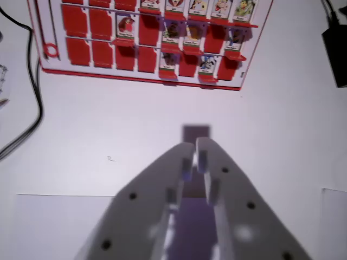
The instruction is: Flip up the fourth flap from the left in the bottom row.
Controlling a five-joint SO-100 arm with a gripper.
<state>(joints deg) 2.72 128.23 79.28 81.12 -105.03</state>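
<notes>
Red game board lies at the top of the wrist view, on a white tabletop. Bottom row: four flaps lie flat at the wrist view's left; the fourth flap is down, red back showing. Just to its right, a raised flap shows a picture card; another raised flap stands further right. Pincer hovers well apart from the board, low in the view, tips close together with a narrow gap, holding nothing. Black cable curves along the wrist view's left edge.
</notes>
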